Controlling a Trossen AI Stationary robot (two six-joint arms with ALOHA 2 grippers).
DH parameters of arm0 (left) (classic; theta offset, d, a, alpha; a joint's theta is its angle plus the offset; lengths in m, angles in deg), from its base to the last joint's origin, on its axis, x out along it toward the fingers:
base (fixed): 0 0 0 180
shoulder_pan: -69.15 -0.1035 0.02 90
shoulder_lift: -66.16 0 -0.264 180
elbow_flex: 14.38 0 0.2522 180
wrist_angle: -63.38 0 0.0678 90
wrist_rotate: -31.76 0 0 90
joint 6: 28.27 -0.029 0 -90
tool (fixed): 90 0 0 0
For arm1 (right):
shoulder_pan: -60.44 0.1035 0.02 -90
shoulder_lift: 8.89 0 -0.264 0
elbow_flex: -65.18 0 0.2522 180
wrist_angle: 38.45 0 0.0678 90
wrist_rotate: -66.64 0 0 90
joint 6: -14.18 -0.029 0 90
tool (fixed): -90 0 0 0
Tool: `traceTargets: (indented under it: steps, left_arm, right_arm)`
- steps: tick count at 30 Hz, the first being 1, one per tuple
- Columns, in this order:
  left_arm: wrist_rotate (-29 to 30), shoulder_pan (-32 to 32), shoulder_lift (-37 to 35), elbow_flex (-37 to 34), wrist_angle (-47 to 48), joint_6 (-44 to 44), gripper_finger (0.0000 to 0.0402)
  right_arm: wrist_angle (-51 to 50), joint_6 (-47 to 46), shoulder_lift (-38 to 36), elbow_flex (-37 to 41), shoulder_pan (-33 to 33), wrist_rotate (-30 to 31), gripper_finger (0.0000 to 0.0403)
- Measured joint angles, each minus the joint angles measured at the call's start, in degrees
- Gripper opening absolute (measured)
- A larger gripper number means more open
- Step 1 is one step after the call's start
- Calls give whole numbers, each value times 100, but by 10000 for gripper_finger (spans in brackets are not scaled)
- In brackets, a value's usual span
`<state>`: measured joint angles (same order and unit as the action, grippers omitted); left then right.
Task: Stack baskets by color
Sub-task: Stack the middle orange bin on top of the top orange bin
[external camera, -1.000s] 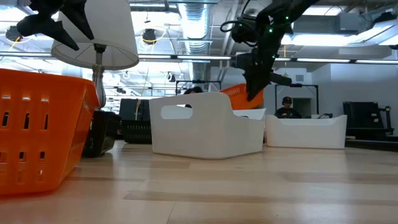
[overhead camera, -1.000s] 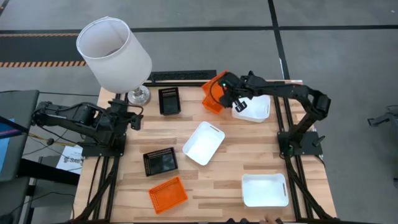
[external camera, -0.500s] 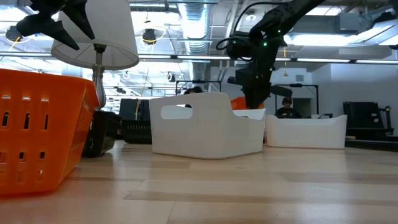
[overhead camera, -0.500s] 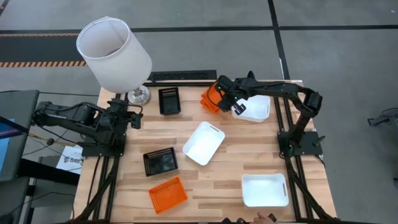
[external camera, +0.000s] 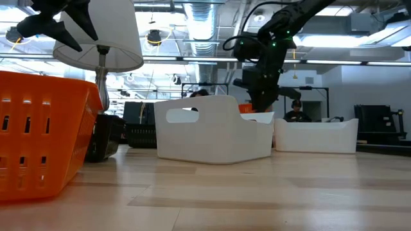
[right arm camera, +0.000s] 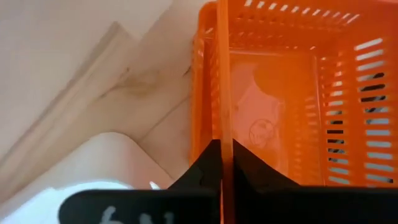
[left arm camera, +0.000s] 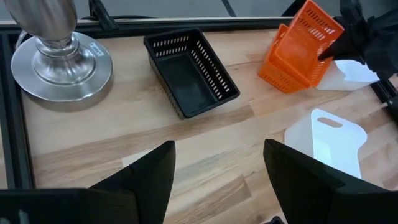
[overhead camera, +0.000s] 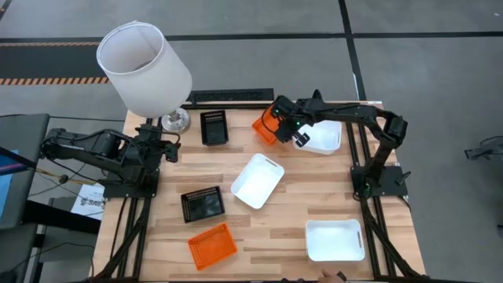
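My right gripper (overhead camera: 283, 126) is at the table's far side, shut on an orange basket (overhead camera: 266, 126). That basket stands tilted in a second orange basket (left arm camera: 280, 70) on the table. A third orange basket (overhead camera: 212, 244) lies near the front edge. Two black baskets (overhead camera: 213, 127) (overhead camera: 202, 203) and three white ones (overhead camera: 257, 180) (overhead camera: 334, 239) (overhead camera: 322, 140) rest flat on the wood. My left gripper (overhead camera: 171, 148) waits open at the left, above the table, with nothing between its fingers (left arm camera: 149, 174). My right gripper pinches one side wall of the orange basket at its rim (right arm camera: 222, 124), one finger inside the basket and one outside. The fingers (right arm camera: 205, 171) come from above, slanting toward the table's left. The basket is tilted, its lower part (left arm camera: 292, 59) resting in the second orange basket.
A lamp with a big white shade (overhead camera: 144, 67) and a metal foot (left arm camera: 56, 65) stands at the far left corner. The white basket at the far right lies right beside my right gripper. Bare wood shows at the middle and front of the table (overhead camera: 283, 220).
My right gripper has gone down with the orange basket and tipped a little. The basket, held high and steeply tilted before, has sunk onto the second orange basket and now shows only just above the white basket in the low view.
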<state>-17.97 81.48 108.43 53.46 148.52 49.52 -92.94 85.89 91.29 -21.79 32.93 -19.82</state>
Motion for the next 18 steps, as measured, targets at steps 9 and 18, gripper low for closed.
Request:
traceTargets:
  steps: [9,18]
  left_arm:
    - [104,-1,-1,0,-7,83,233]
    - [98,0,1,0,-10,112,233]
  right_arm:
    - [18,-327,0,0,-62,-281,40]
    - [125,-830,0,0,-152,-470,102]
